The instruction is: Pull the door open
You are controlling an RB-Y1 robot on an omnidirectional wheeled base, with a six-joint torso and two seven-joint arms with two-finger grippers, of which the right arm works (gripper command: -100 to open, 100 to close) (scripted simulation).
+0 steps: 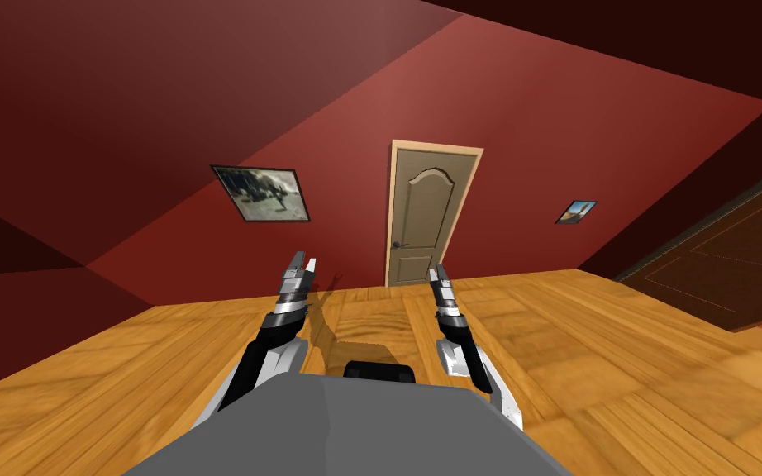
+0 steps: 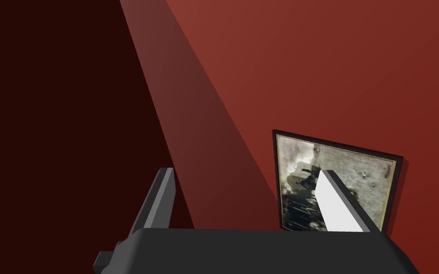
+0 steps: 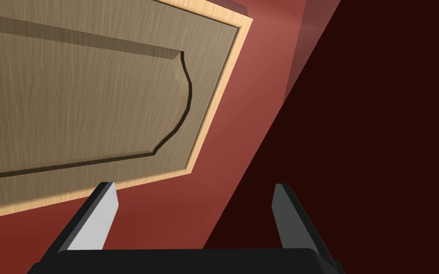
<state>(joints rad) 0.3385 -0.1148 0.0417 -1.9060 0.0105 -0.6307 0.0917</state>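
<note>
Here's the long left forearm (image 1: 276, 339): a glossy black sleeve with a white shell panel. Just behind the left jaws sits a bright silver band, stacked with dark grey segments. The right forearm (image 1: 460, 335) matches it, with a black tube, a white panel and the same silver collar behind the right jaws. Up close, the left jaws rise from a charcoal box-shaped body (image 2: 261, 252) with a softly rounded top edge and a small stepped lug at one corner. Its thin blade-like fingers (image 2: 338, 209) end in slanted tips, one face lit bright white, the other shaded mid-grey. The right jaws' dark box (image 3: 185, 261) carries identical flat blades (image 3: 94, 223), pale grey faces with dark edges.
</note>
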